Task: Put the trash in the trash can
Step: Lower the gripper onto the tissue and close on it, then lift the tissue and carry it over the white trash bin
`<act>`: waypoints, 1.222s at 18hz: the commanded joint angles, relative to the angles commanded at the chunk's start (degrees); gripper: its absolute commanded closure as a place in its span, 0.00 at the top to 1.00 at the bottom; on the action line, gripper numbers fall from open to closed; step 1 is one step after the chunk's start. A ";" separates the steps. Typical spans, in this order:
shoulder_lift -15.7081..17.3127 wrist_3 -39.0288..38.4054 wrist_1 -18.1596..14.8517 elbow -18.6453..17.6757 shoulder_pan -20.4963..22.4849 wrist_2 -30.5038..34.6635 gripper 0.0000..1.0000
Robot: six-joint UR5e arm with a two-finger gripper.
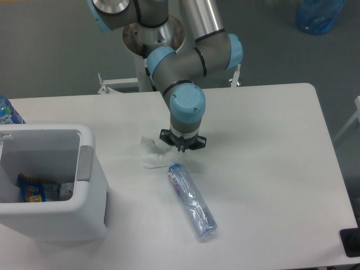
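Observation:
A crumpled white napkin (151,153) lies bunched on the table just left of my gripper (181,148). The gripper points straight down with its jaws drawn together on the napkin's right edge; the fingertips show below the wrist. A slim clear plastic bottle (192,201) with a blue-red label lies on its side just below the gripper, slanting down to the right. It is free of the gripper. The white boxy trash can (90,185) stands at the left of the table, well apart from the gripper.
Inside the trash can lies a blue-and-orange wrapper (31,191). A blue bottle top (7,112) shows at the left edge behind the can. A black object (351,242) sits at the table's front right corner. The arm's base stands behind the table.

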 joint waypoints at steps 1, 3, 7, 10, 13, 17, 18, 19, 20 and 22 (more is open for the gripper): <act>1.14 0.61 -0.17 0.26 0.00 0.00 0.05; 2.72 3.94 -0.35 0.44 0.35 0.00 0.05; 5.80 11.15 -0.79 1.84 1.31 0.00 0.05; 6.86 11.43 -3.15 5.17 1.41 -0.61 0.05; 7.30 10.82 -2.90 9.04 3.42 -9.36 0.05; 7.30 4.85 -3.34 15.89 7.29 -21.95 0.05; 7.65 4.05 -3.43 16.86 7.82 -23.10 0.05; 8.09 3.78 -3.34 17.66 8.52 -24.16 0.05; 8.09 3.00 -3.17 18.27 9.22 -25.47 0.05; 8.18 -0.33 -2.81 20.20 10.71 -29.51 0.05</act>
